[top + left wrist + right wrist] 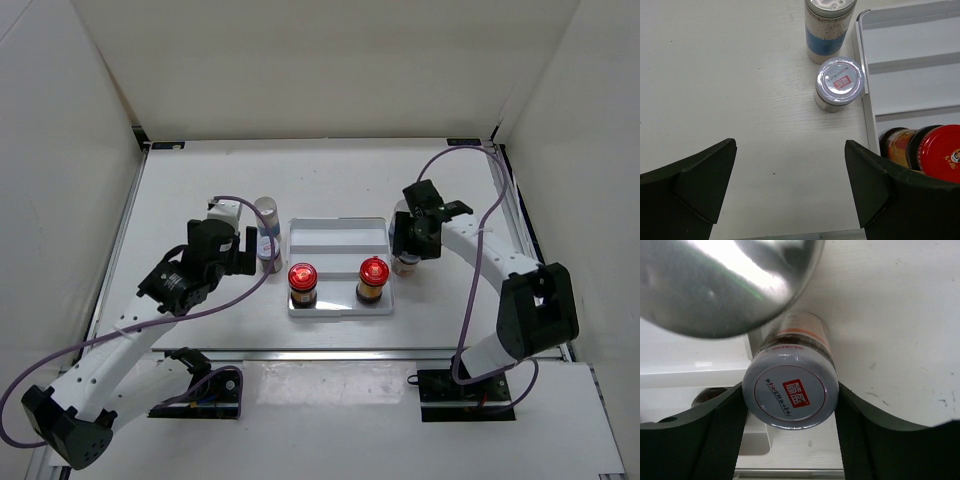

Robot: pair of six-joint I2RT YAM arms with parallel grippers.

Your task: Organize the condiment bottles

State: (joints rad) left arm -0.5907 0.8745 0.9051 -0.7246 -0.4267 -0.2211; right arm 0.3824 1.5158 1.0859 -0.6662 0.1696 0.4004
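Observation:
Two red-capped amber jars (302, 281) (372, 277) stand in the front row of the white stepped tray (338, 238). My left gripper (243, 247) is open and empty over bare table; in the left wrist view (790, 185) a short white-lidded jar (839, 83) and a taller silver-capped, blue-labelled jar (829, 27) stand ahead of it, just left of the tray (910, 65). My right gripper (790, 412) is shut on the second short white-lidded jar (789, 396), just right of the tray (405, 264). The second silver-capped jar (725, 280) stands close behind it.
White walls enclose the table on three sides. A metal rail (330, 352) runs along the near edge. Both arms' purple cables (250, 290) loop over the table. One red-capped jar (939, 152) only looks close to my left gripper's right finger in the left wrist view.

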